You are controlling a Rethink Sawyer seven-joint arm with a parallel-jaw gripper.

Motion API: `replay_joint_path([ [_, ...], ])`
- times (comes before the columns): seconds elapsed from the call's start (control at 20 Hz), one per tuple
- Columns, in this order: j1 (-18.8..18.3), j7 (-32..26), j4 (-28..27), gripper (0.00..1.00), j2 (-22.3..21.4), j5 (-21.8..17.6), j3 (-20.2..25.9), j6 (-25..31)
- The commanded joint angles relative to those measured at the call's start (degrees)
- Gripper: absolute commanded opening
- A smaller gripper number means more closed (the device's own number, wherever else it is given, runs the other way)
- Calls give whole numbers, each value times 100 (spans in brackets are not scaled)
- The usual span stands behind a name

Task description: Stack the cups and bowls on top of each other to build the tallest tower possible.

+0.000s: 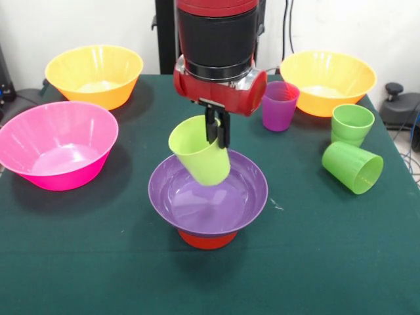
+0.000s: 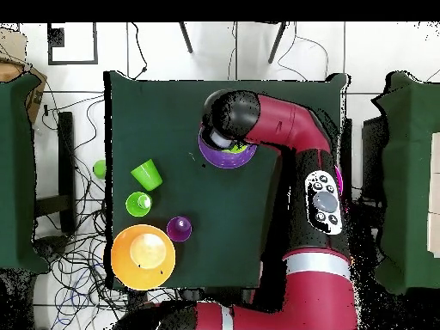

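Note:
My gripper (image 1: 218,140) is shut on the rim of the yellow-green cup (image 1: 199,159). It holds the cup tilted, mouth up and to the left, over the medium purple bowl (image 1: 197,200). The purple bowl sits on the small orange bowl (image 1: 207,240), which is upright at the table's middle. I cannot tell whether the cup's base touches the purple bowl. In the overhead view the arm's wrist (image 2: 230,113) covers the gripper; only part of the purple bowl (image 2: 219,160) and a sliver of the cup (image 2: 240,149) show.
The big pink bowl (image 1: 59,146) is at the left. Orange-yellow bowls stand at the back left (image 1: 95,73) and back right (image 1: 327,80). A purple cup (image 1: 280,105), an upright green cup (image 1: 352,123) and a green cup on its side (image 1: 352,167) are at the right.

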Motion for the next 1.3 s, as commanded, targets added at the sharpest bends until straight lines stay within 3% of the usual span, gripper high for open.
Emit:
replay_joint_path([
  [0.05,-78,339,306,0,317,14,303,-439],
  [1.3,29,514,490,0,384,-28,256,-1015],
])
